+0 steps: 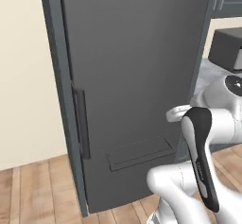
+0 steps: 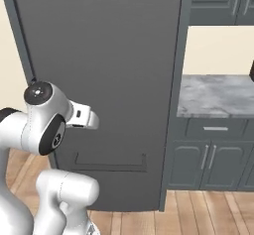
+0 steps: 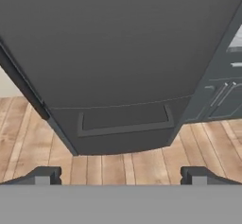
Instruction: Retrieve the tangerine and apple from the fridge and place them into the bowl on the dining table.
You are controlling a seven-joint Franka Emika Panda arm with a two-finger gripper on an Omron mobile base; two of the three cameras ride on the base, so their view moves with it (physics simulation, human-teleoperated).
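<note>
I am looking at the fridge [image 1: 137,76], and its door is shut, so I cannot see the fruit that I guess is inside. The fridge is tall and dark grey, with a flat plain front and a low panel near the bottom. It stands right in front of my arm, with a cream wall on one side and grey cupboards [image 2: 213,154] with a marble counter [image 2: 218,95] on the other. A long black handle [image 1: 81,124] runs up and down along the door's edge, on the side by the wall. I think that is the place to take hold, about the middle of the bar, because the rest of the door is smooth and gives nothing to grab. I think the door will feel big, stiff and a bit heavy, and it will want a slow steady pull that swings round with it. The bar looks hard and thin, so it might slip if I grab it crooked. My gripper [image 3: 120,176] has its two fingers spread wide apart and holds nothing. It hangs in front of the door, pointing at the lower part, not touching it, with the wooden floor [image 3: 118,164] below.
</note>
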